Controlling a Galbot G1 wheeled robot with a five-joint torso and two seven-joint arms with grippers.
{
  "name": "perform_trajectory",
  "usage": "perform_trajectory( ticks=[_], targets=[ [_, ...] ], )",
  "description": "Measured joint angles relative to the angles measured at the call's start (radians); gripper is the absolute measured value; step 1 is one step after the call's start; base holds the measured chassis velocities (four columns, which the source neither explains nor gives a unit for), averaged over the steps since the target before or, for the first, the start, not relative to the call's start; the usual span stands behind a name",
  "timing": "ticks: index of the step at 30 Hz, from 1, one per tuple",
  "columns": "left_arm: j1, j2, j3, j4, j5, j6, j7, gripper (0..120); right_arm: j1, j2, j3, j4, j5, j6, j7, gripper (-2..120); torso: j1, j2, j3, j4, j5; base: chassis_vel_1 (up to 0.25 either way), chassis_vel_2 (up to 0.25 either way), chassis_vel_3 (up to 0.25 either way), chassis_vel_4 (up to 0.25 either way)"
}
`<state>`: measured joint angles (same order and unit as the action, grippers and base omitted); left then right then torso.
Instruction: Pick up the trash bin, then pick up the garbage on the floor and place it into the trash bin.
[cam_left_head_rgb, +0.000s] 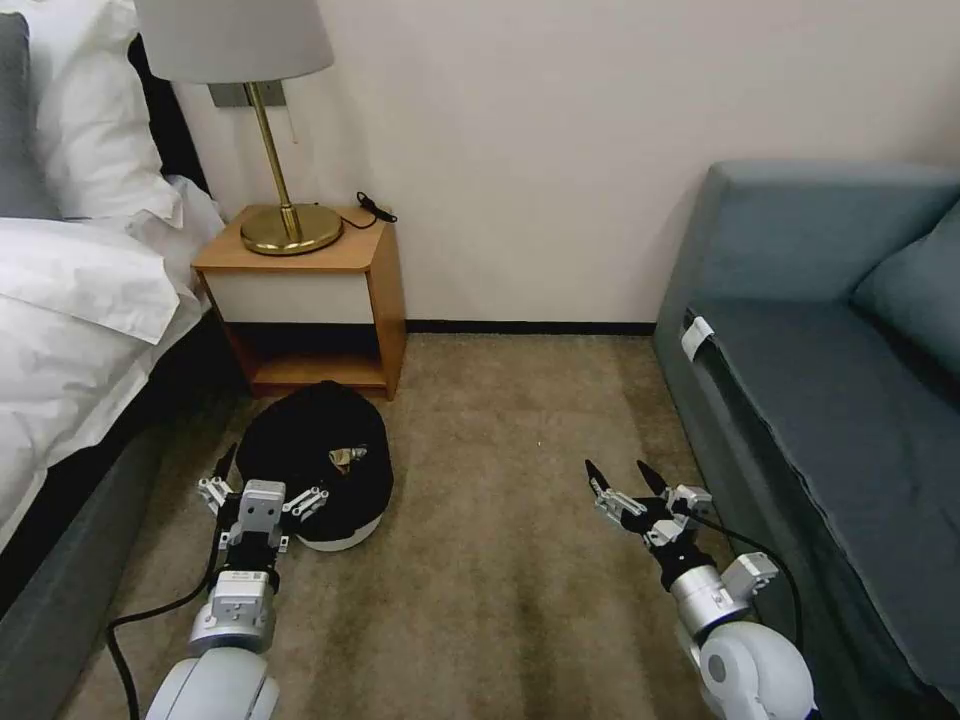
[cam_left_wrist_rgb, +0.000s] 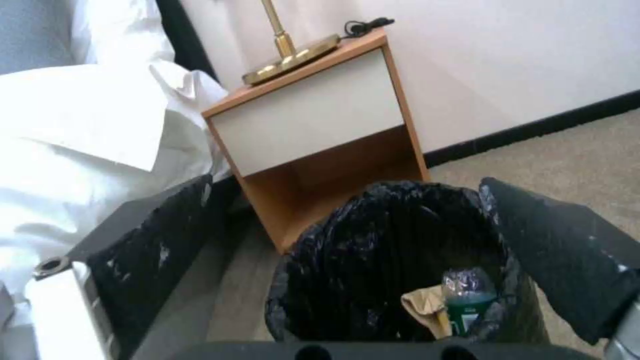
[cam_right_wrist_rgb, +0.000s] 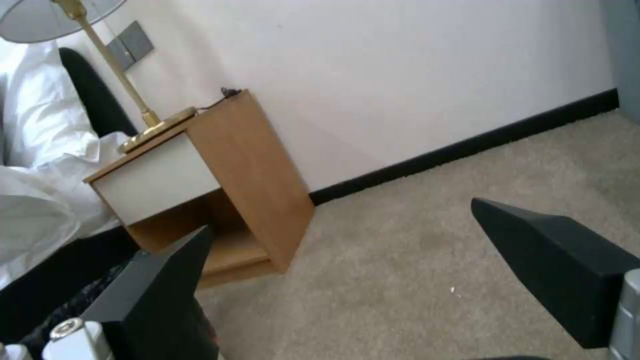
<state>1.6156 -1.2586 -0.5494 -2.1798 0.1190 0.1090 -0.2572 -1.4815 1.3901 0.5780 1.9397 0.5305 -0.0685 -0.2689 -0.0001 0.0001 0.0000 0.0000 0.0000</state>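
Trash bin (cam_left_head_rgb: 318, 462) stands on the carpet (cam_left_head_rgb: 500, 560) at the left, just in front of the wooden nightstand (cam_left_head_rgb: 305, 300), near the bed (cam_left_head_rgb: 70, 330). It is round, lined with a crinkly black bag, white base showing at its near edge. Left gripper (cam_left_head_rgb: 262, 470) is at the bin's near-left rim, jaws spread wide. One finger looks to be outside the rim on the bed side, the other over the opening; contact cannot be told. Right gripper (cam_left_head_rgb: 625, 478) hovers over bare carpet at the right, jaws wide, holding nothing, near the grey sofa (cam_left_head_rgb: 830, 330) edge.

Open room: broad strip of beige short-pile carpet between bin and sofa, running to the dark baseboard (cam_left_head_rgb: 530, 327). The bin's left side is a small gap away from the bed frame.

Left wrist view looks into the bin (cam_left_wrist_rgb: 373, 250): clear plastic bottle (cam_left_wrist_rgb: 469, 295) with green label, and beside it, touching, crumpled brown paper bag (cam_left_wrist_rgb: 427, 307). The head view shows just a small scrap inside. Right wrist view has both black wedge fingers (cam_right_wrist_rgb: 560, 260) far apart over carpet (cam_right_wrist_rgb: 413, 240), nightstand (cam_right_wrist_rgb: 233, 175) and brass lamp (cam_right_wrist_rgb: 143, 125) beyond.
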Motion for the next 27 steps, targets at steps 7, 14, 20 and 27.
perform_trajectory(
  ticks=[7, 14, 20, 27],
  targets=[
    [-0.001, 0.000, 0.000, 0.001, -0.001, 0.000, -0.001, 100, 0.001, 0.000, 0.000, -0.001, 0.000, 0.000, 0.000, 100, 0.000, 0.000, 0.000, 0.0000, 0.0000, 0.000, 0.000, 0.000, 0.000],
    [-0.001, 0.000, 0.000, 0.002, -0.001, 0.001, -0.001, 100, 0.001, -0.001, -0.001, -0.001, 0.000, 0.000, 0.000, 100, 0.000, 0.000, 0.000, 0.0000, 0.0000, 0.000, 0.000, 0.000, 0.000],
    [-0.001, 0.000, 0.000, 0.002, -0.001, 0.001, -0.001, 100, 0.001, -0.001, -0.001, -0.002, 0.000, 0.000, 0.000, 100, 0.000, 0.000, 0.000, 0.0000, 0.0000, 0.000, 0.000, 0.000, 0.000],
    [-0.001, 0.000, 0.000, 0.003, -0.001, 0.002, -0.001, 100, 0.002, -0.001, -0.001, -0.002, 0.000, 0.000, 0.000, 100, 0.000, 0.000, 0.000, 0.0000, 0.0000, 0.000, 0.000, 0.000, 0.000]
  ],
)
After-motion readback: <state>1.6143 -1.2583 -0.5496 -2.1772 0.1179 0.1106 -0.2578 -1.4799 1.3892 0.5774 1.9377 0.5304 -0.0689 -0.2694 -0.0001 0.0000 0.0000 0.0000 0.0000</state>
